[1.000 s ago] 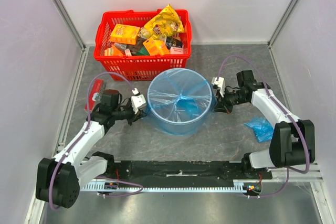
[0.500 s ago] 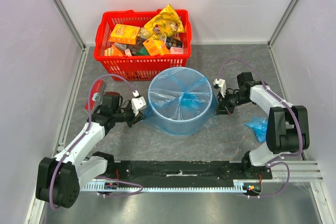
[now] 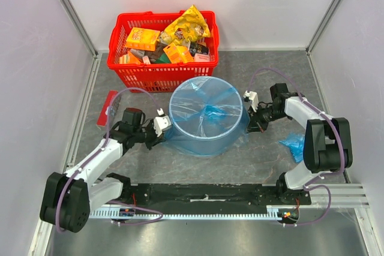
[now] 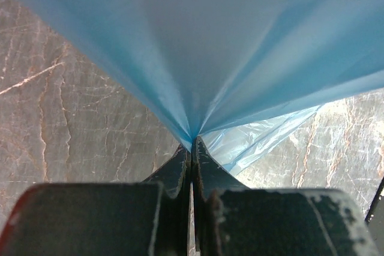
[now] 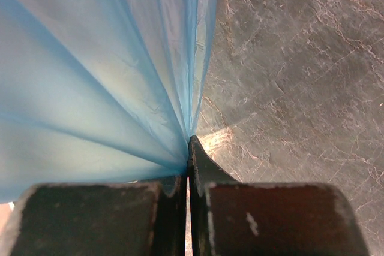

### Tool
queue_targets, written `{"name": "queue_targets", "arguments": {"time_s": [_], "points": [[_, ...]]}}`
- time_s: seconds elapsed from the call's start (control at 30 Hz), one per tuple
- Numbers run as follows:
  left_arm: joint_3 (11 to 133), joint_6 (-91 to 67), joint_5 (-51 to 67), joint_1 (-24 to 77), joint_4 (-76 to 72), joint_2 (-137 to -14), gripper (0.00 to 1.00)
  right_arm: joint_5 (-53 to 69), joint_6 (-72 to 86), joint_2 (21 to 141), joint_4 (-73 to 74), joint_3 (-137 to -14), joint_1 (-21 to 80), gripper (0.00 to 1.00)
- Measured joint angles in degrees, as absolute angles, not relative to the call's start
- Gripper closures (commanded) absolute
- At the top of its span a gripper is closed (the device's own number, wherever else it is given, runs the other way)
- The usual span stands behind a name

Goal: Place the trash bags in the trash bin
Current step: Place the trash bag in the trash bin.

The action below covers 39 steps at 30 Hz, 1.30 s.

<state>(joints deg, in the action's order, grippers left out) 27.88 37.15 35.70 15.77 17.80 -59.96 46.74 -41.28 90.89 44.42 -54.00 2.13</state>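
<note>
Trash bin (image 3: 207,80): table (image 3: 240,166) centre, just near of red basket (image 3: 162,76), draped in blue trash bag (image 3: 207,115).
Left gripper (image 4: 192,142): jaws pressed together, pinching the film at the bin's left.
Right gripper (image 5: 191,142): likewise, at its right.
Second trash bag (image 3: 295,146): crumpled, near right, well apart.

Dark grey marbled surface (image 3: 264,160), closed in at left, back and right by plain white walls (image 3: 258,4), slanted aluminium posts (image 3: 71,10) at the rear corners, silver slotted rail (image 3: 204,214) along the near edge, light even and diffuse.
</note>
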Motion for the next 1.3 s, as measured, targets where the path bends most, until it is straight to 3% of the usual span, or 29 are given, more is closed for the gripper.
{"name": "queue_targets", "arguments": {"time_s": [0.6, 1.3], "points": [[27.9, 37.5, 25.6, 21.4, 17.3, -66.7, 0.98, 44.5, -40.4, 92.1, 43.2, -52.9, 3.4, 1.00], [28.4, 36.6, 22.6, 22.4, 16.6, -67.8, 0.98, 43.4, -39.7, 92.0, 42.9, -52.9, 3.6, 0.97]]}}
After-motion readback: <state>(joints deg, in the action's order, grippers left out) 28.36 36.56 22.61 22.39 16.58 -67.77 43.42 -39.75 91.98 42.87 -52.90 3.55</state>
